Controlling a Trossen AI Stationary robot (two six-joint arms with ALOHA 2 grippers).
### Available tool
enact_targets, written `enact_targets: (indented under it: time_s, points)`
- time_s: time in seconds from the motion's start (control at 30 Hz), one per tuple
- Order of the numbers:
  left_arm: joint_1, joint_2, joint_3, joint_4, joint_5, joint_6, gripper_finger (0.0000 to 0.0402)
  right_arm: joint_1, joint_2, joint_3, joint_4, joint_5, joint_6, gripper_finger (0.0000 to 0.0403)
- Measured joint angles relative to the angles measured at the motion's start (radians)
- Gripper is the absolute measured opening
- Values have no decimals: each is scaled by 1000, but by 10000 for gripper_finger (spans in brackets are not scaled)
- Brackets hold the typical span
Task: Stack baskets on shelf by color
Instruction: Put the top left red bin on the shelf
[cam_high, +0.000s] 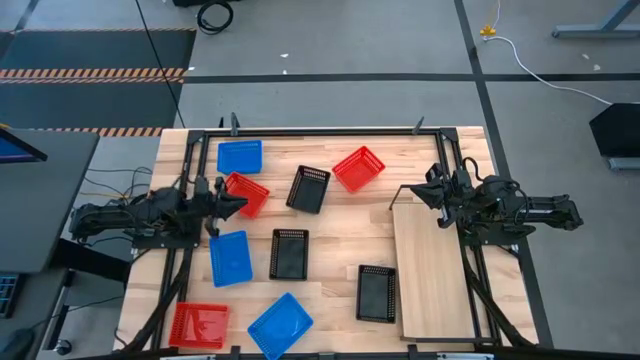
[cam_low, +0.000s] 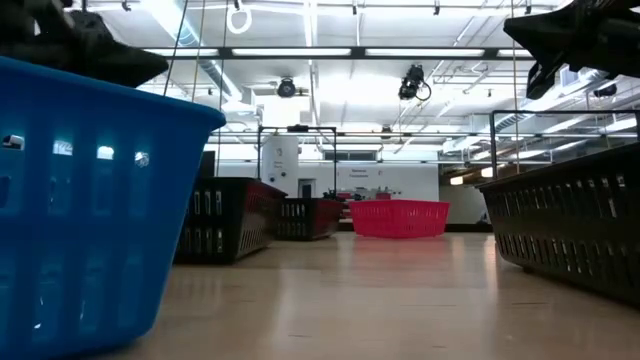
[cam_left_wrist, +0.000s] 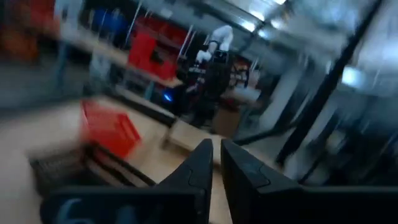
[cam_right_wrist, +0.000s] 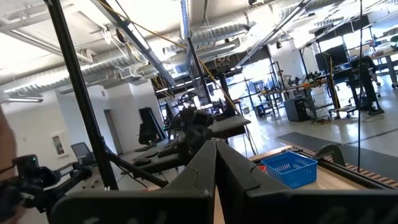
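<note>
The left gripper has its fingers nearly pressed together, holding nothing, well above a red basket. To pick it up, spread them first and pinch its rim. Far past them, the shelf sits bare by the right gripper, whose fingers are pressed together.

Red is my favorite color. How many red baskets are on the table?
3: one red basket near the top middle, one by the left arm, one at the bottom-left corner.
</note>
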Motion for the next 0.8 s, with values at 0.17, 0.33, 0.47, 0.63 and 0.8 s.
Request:
enact_targets:
  time_s: [0.17, 0.33, 0.47, 0.63, 0.8]
  points:
    - [1, 109, 152, -2, -14, -209, 35, 0, 0, 0, 0, 0, 0, 14]
    - [1, 399, 430, 7, -42, -116, 28, 0, 0, 0, 7, 0, 0, 14]
    - [0, 682, 707, -95, -44, 22, 32, 0, 0, 0, 8, 4, -13, 14]
    - [-5, 917, 1002, -186, 41, -215, 40, -6, 0, 0, 58, 181, -119, 14]
    - [-20, 1053, 1190, -187, 124, -158, 35, -6, 0, 0, 216, 226, -53, 14]
